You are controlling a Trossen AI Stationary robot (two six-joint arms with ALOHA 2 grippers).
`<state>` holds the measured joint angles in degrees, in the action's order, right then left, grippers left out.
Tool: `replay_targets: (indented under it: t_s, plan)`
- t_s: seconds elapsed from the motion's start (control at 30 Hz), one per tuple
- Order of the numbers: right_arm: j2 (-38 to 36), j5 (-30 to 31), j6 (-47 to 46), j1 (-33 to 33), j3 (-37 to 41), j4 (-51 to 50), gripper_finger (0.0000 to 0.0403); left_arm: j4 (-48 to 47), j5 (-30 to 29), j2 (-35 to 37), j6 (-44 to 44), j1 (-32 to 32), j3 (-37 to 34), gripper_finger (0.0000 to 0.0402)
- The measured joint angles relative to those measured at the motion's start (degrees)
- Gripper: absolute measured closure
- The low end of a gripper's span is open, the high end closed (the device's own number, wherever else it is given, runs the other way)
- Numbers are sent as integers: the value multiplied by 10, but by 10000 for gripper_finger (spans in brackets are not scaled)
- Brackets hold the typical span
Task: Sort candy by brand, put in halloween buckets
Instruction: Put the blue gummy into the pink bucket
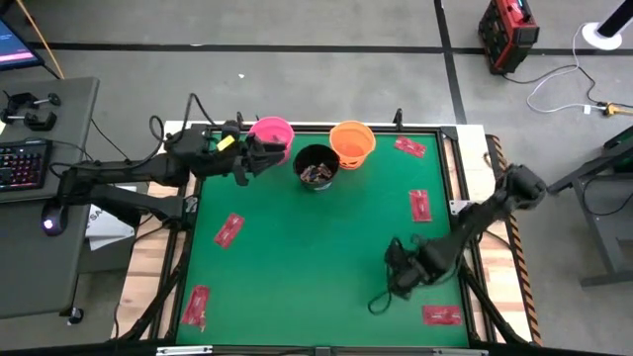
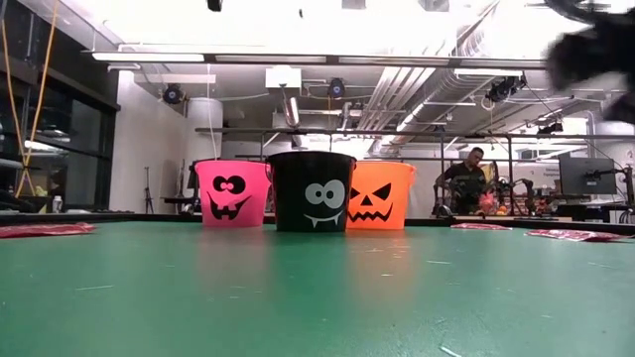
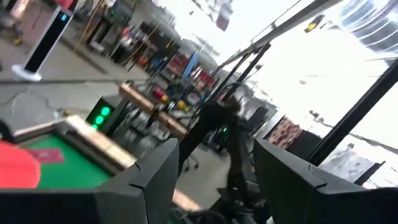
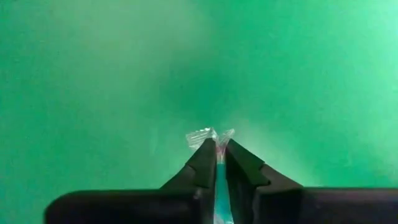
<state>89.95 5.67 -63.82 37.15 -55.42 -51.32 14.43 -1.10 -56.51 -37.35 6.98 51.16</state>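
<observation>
**A:** What did the overhead camera give you?

**B:** The three buckets stood at the far edge of the green table [image 1: 297, 247]: the pink bucket [image 1: 271, 131], the black bucket [image 1: 316, 163] just beside it with dark pieces inside, and the orange bucket [image 1: 352, 139]. The left gripper [image 1: 259, 156] hung next to the pink one. The right gripper [image 1: 400, 277] was low over the mat near the right front. Red packets lay scattered, one of them [image 1: 228, 230] on the left side, another [image 1: 419, 205] on the right.

**A:** Any brand legible on them?

**B:** No, the print was too small to read.

**A:** And at table height?

**B:** The pails showed only painted faces, no words: pink [image 2: 232, 192], black [image 2: 312, 190], orange [image 2: 380, 194]. A person [image 2: 462, 182] sat in the room behind.

**A:** The left wrist camera?

**B:** Its two dark fingers [image 3: 155, 180] stood well apart with nothing between them, the room beyond.

**A:** The right wrist?

**B:** The jaws were pinched together on a teal-and-clear wrapped candy [image 4: 217, 165], its crinkly end [image 4: 200, 137] sticking out past the tips over the mat. No label readable.
</observation>
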Motion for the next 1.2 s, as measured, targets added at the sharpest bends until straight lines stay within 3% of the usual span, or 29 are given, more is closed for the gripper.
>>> replay_targets:
  t_s: [0.17,0.3,0.47,0.63,0.83,1.2]
  plan:
    - [-63,163,78,-102,0,76,396,36,0,0,10,1,0,204]
    - [-67,194,198,-214,0,258,400,35,7,0,10,-1,0,204]
    - [-33,137,321,-344,0,592,402,39,26,0,21,-3,0,204]
    - [3,95,300,-457,-1,790,402,77,69,0,49,-3,0,204]
    - [56,19,263,-539,-45,808,402,78,71,0,76,-5,0,204]
    - [247,-162,263,-606,-274,795,403,77,78,0,94,3,0,204]
